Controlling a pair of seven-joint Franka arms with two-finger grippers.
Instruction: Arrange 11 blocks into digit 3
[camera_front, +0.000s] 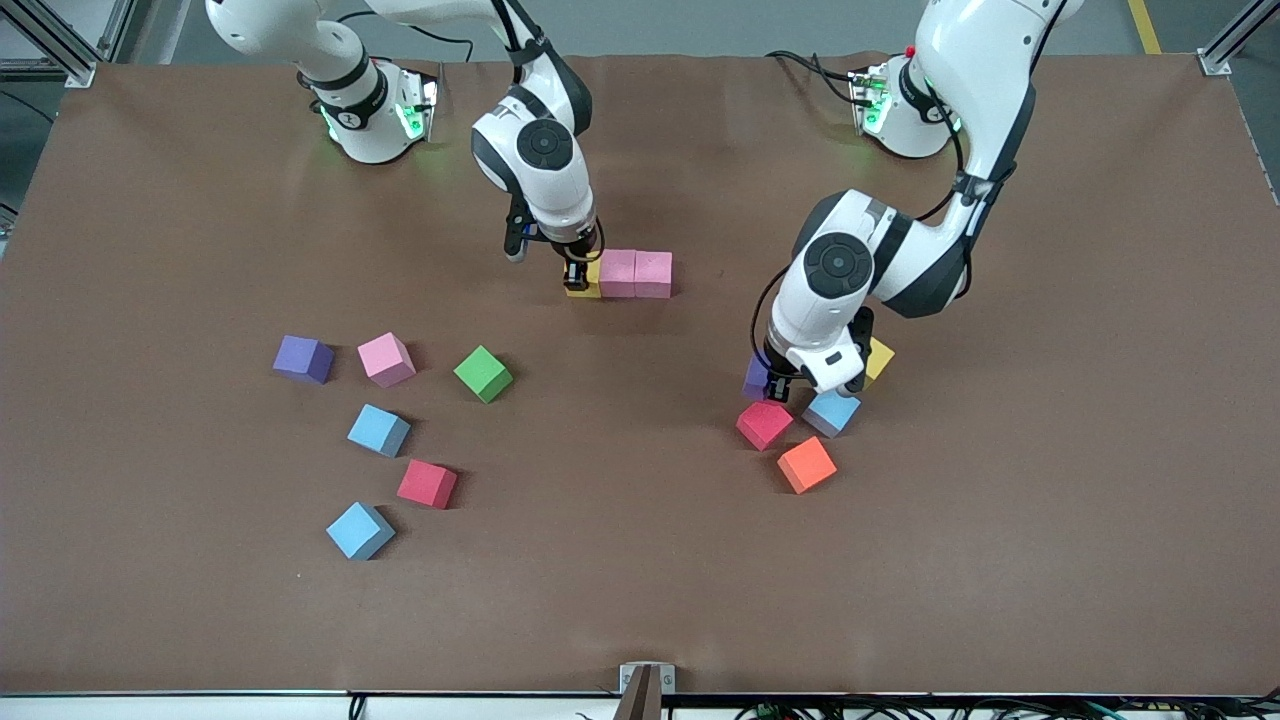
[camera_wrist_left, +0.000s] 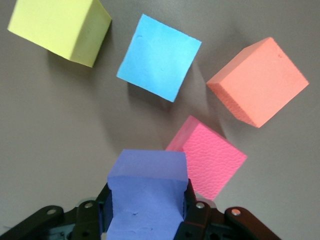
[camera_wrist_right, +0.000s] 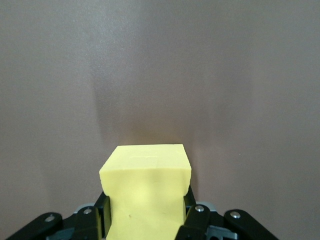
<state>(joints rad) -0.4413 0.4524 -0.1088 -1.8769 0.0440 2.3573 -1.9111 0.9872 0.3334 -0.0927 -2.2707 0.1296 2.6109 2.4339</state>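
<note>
**Both hands loaded, top bar going down**

Left hand (camera_front: 778, 383) clamps a purple block (camera_wrist_left: 147, 192) among loose blocks. Farther off, right hand (camera_front: 577, 272) pinches a yellow block (camera_wrist_right: 146, 192) touching the pink pair (camera_front: 635, 273); seat it flush and square before letting go.

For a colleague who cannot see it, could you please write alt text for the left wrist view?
The left gripper is shut on a purple block well above the brown table. Four blocks lie there past it: pink closest, then orange, light blue and yellow.
</note>
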